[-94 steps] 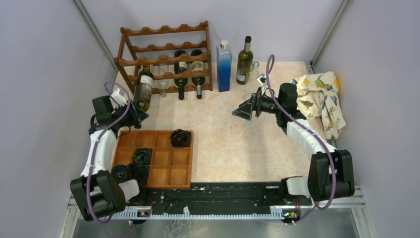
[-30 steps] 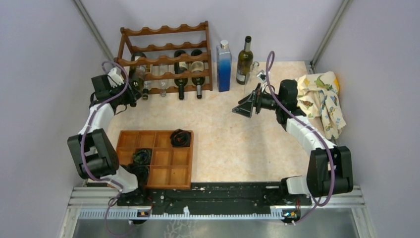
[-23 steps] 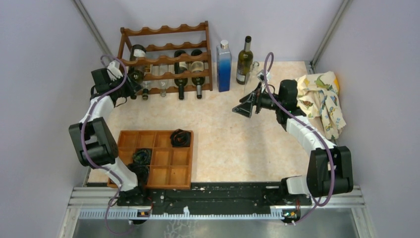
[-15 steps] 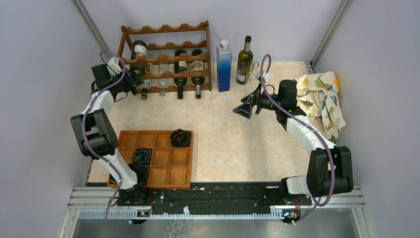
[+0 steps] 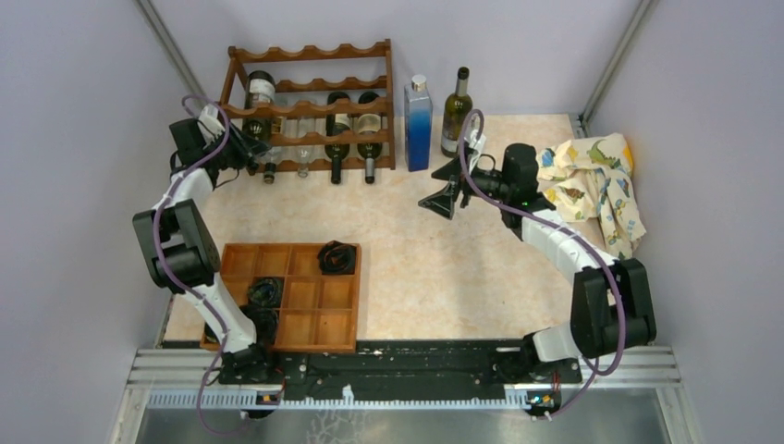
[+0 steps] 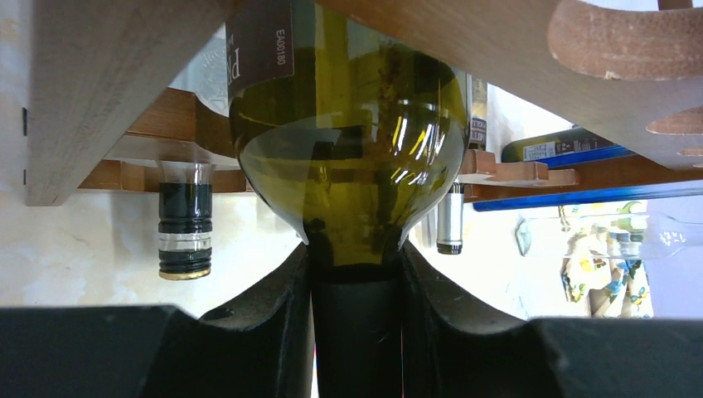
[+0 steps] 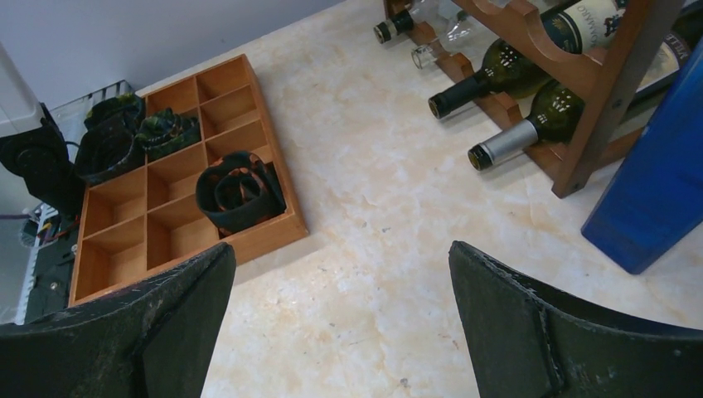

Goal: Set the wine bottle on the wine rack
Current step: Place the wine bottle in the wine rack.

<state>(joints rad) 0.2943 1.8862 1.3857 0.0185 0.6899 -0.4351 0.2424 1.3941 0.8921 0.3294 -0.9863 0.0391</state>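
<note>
Left wrist view shows your left gripper (image 6: pixel 356 278) clamped on the neck of the wine bottle (image 6: pixel 352 157), its body in the wine rack (image 6: pixel 99 75) at the far-left corner of the table (image 5: pixel 444 268); release before it seats and it may slide out.

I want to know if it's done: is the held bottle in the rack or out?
In: the bottle lies in the rack, between its rails, neck gripped by the left fingers.
</note>
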